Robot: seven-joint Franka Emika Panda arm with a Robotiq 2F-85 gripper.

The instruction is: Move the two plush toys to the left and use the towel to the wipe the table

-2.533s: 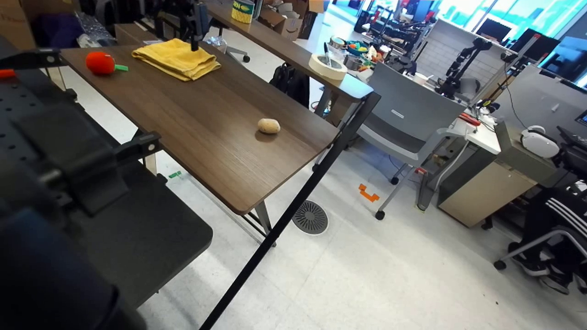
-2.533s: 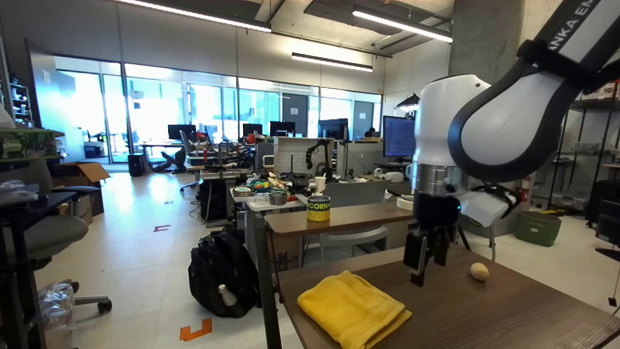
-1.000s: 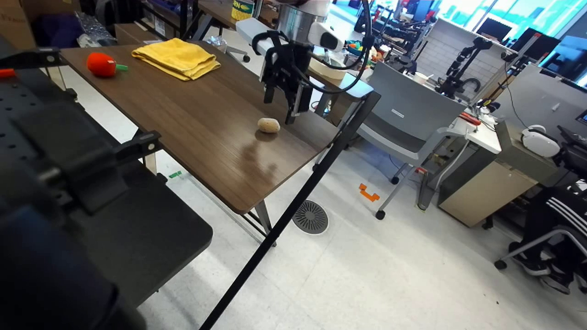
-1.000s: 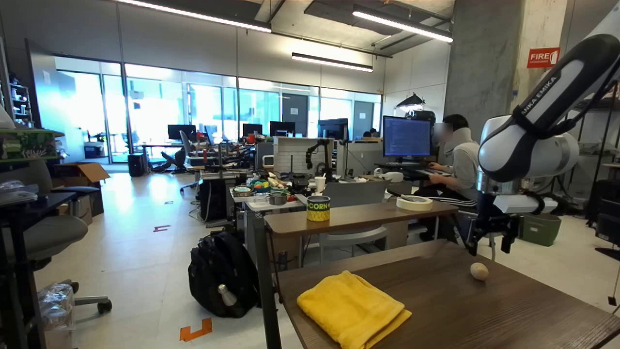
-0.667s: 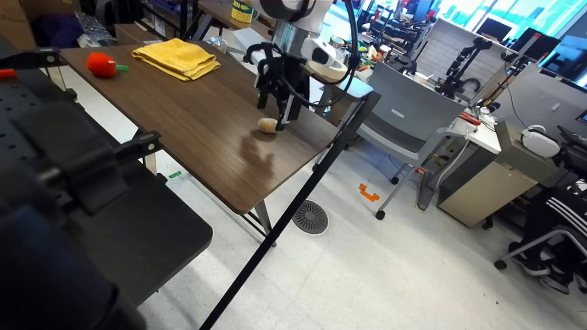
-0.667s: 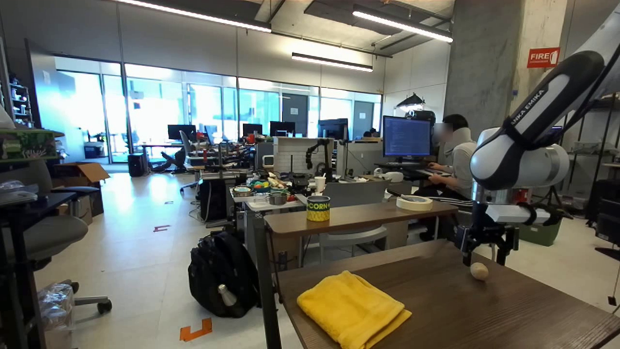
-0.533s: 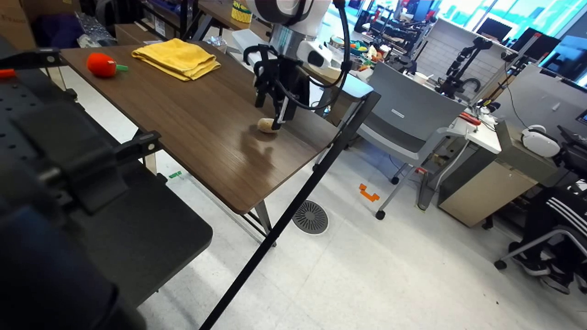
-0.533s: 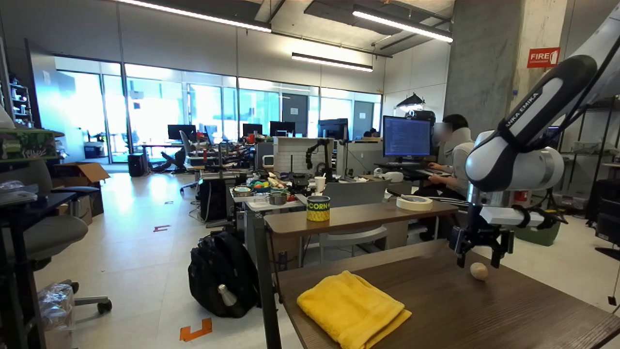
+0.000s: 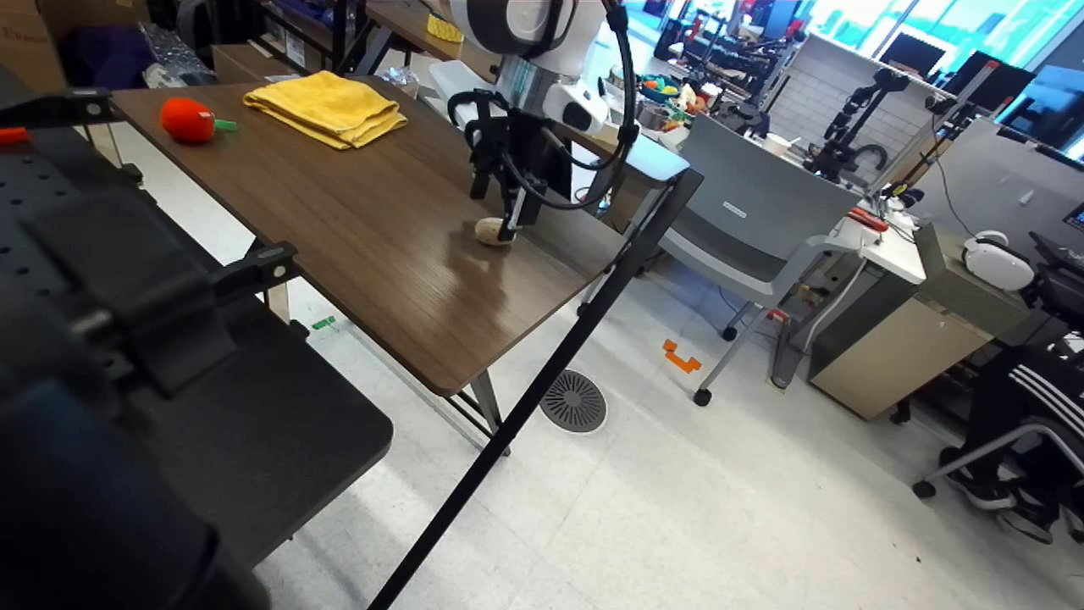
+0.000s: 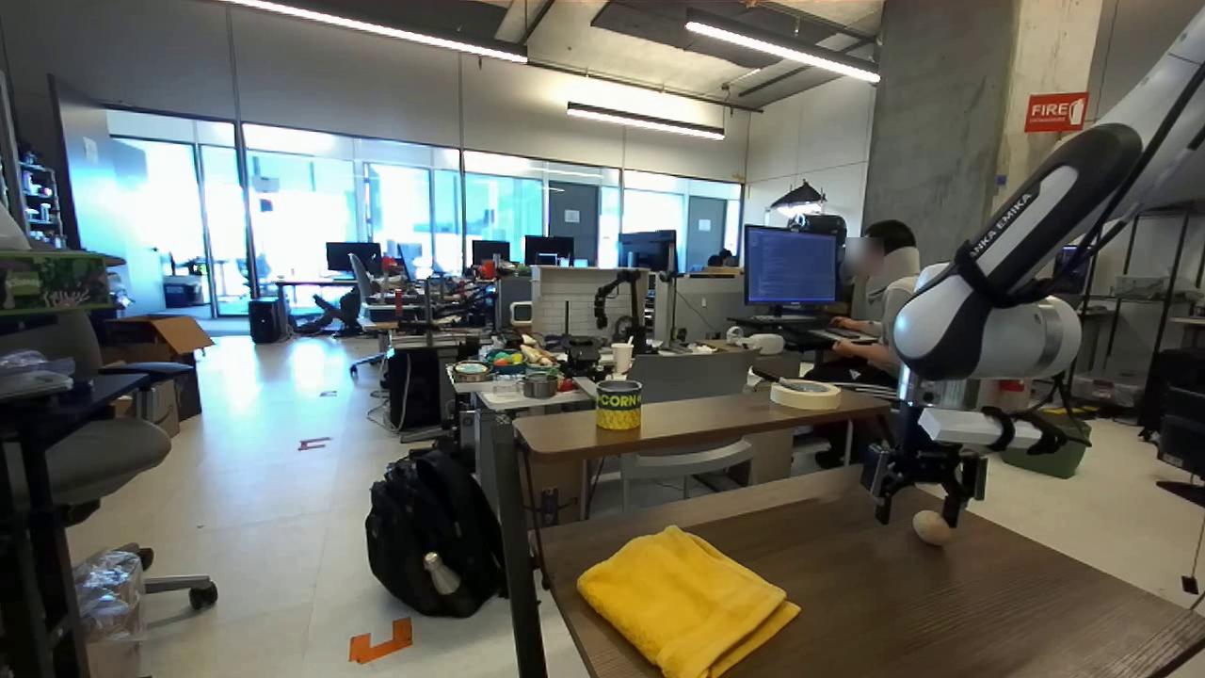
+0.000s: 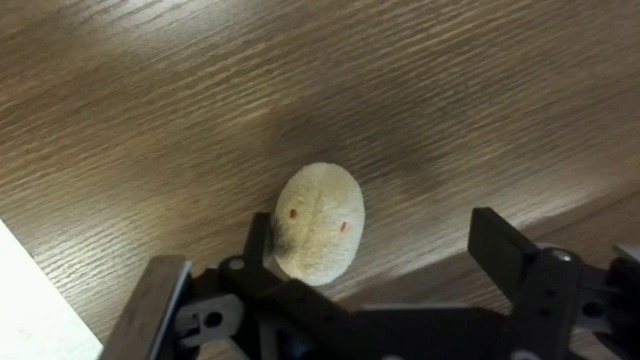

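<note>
Lowered since a second ago, the black two-fingered claw [image 9: 494,212] reaches the beige oval plush toy [image 9: 488,231] in an exterior view, well apart from the round red plush toy [image 9: 187,119]. In an exterior view, the folded yellow cloth towel [image 10: 682,598] lies on the brown wood-grain desk [image 10: 847,607]. In the wrist view, the claw is released, the beige toy between its spread fingers [image 11: 498,250], nearer one; contact is unclear.
</note>
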